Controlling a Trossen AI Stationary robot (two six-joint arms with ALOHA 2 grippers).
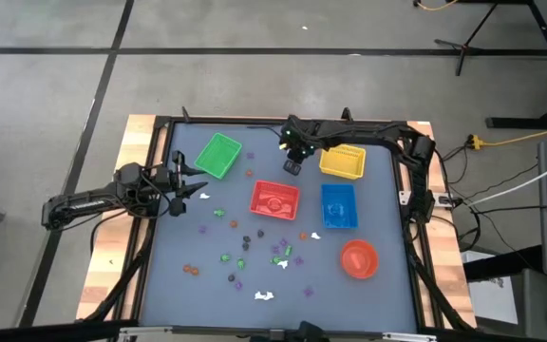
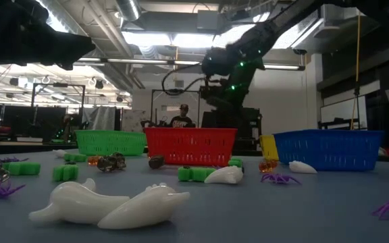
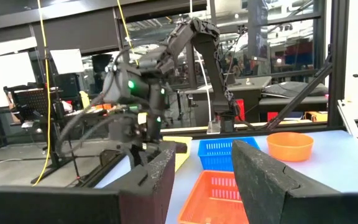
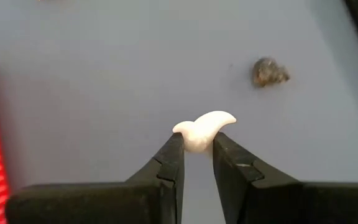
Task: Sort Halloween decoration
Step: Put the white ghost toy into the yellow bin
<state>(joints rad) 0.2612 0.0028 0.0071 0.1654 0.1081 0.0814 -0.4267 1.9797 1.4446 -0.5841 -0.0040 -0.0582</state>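
Observation:
Many tiny trinkets (image 1: pixel 254 252) in green, purple, orange, white and black lie scattered on the near half of the grey-blue table. My right gripper (image 1: pixel 292 166) hovers between the green basket (image 1: pixel 218 154) and the yellow basket (image 1: pixel 342 161), shut on a white trinket (image 4: pixel 202 129). My left gripper (image 3: pixel 204 180) is open at the table's left edge (image 1: pixel 183 185), touching nothing. A white trinket (image 1: pixel 200 197) lies just beside it. Two white trinkets (image 2: pixel 107 206) lie nearest in the low view. My right gripper pinches the white trinket by its narrow lower part (image 4: pixel 197 143) between the two fingertips (image 4: pixel 174 149). The fingers come from above, pointing down. The trinket's curved upper end sticks out past the fingertips, and it is lifted clear of the table.
Red basket (image 1: pixel 274 199) stands mid-table, blue basket (image 1: pixel 338 205) to its right, round red bowl (image 1: pixel 358 258) near the right edge. A dark trinket (image 4: pixel 270 71) lies on the table below the right gripper. A person (image 2: pixel 179 116) stands in the room behind.

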